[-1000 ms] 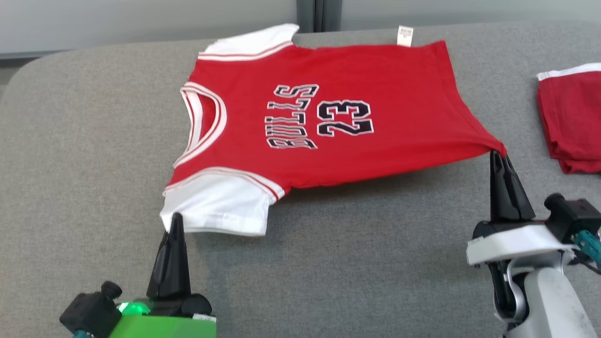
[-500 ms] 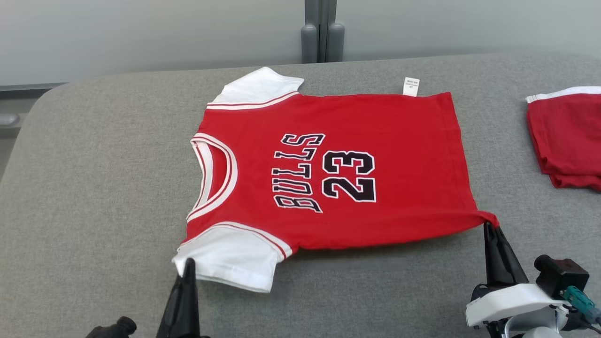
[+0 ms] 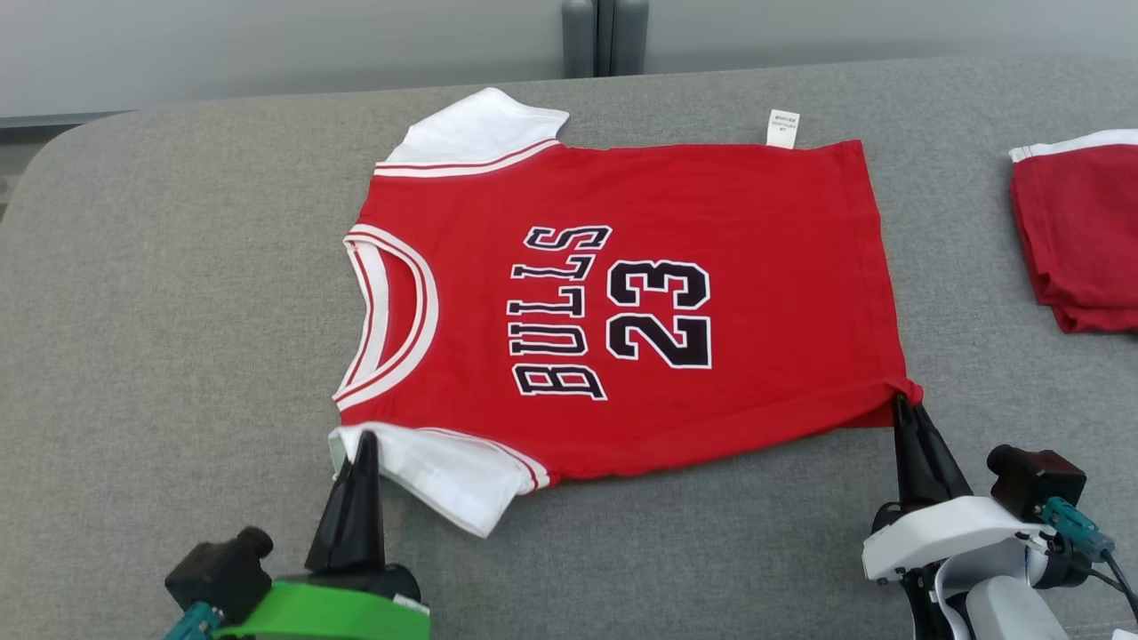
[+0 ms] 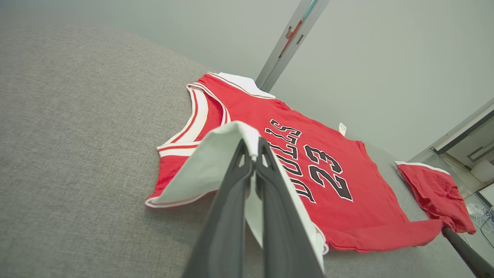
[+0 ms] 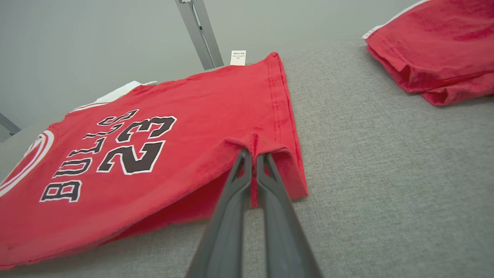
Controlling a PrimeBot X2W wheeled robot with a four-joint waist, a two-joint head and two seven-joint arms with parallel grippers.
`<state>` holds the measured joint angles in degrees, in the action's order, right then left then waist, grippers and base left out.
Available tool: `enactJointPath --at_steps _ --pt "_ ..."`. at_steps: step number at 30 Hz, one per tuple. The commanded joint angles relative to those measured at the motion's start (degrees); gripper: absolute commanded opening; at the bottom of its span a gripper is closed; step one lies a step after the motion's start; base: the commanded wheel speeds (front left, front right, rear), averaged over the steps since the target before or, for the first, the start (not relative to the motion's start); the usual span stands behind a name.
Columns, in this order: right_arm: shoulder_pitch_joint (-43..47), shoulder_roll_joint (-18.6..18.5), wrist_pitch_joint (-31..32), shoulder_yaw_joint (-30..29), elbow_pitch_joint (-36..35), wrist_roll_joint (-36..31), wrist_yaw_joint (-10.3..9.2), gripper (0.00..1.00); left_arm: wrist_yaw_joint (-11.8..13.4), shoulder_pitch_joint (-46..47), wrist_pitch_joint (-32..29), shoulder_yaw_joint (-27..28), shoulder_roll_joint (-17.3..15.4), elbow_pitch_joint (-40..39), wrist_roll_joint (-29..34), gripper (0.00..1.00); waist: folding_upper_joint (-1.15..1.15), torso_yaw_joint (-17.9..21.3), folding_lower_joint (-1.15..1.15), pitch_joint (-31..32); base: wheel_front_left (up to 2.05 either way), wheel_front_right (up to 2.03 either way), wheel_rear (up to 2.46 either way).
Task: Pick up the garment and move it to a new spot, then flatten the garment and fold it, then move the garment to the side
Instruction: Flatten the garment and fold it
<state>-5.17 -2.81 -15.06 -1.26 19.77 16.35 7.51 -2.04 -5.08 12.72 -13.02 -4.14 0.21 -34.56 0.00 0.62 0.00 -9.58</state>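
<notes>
- A red short-sleeved jersey with white sleeves and black "BULLS 23" lettering (image 3: pixel 622 293) lies spread face-up on the grey fabric-covered table (image 3: pixel 178 311). Its neckline is toward the robot's left and its hem toward the right.
- The left gripper (image 3: pixel 364 440) has its two dark fingers pressed together on the edge of the near white sleeve (image 3: pixel 453 476). In the left wrist view the white cloth is pinched between them and folds up over the tips.
- The right gripper (image 3: pixel 900 404) is clamped on the near hem corner of the jersey. In the right wrist view the red cloth puckers into a small ridge at the fingertips.
- Between the two grips, the near edge of the jersey seems to sit slightly off the table with a shadow under it, though the angle makes this hard to judge.
- The far white sleeve (image 3: pixel 480 129) lies flat, and a small white label (image 3: pixel 782 127) sticks out at the far hem corner.
- A folded red garment with white trim (image 3: pixel 1076 240) rests on the table well apart, at the right.
- A grey upright post (image 3: pixel 605 36) stands behind the table's far edge.
</notes>
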Motion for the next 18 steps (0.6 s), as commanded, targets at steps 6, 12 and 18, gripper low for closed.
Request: enactJointPath --at_steps 6,12,18 --pt "-3.8 -0.1 -0.1 -0.9 0.5 1.5 -0.05 0.0 -1.7 11.9 0.6 -0.8 -0.2 6.4 2.1 0.0 0.0 0.2 0.0 -2.9 0.0 0.0 0.0" --pt "-8.3 -0.2 -0.1 -2.1 2.0 1.6 -0.05 0.0 -2.9 23.3 1.2 -0.6 -0.3 15.8 2.7 0.0 0.0 0.9 0.0 -5.7 0.0 0.0 0.0" --pt "-11.9 -0.2 -0.2 -2.1 3.6 1.2 -0.05 0.0 -3.7 32.4 2.0 -1.0 0.3 24.6 3.8 0.0 0.0 1.5 0.0 -8.4 0.0 0.0 0.0"
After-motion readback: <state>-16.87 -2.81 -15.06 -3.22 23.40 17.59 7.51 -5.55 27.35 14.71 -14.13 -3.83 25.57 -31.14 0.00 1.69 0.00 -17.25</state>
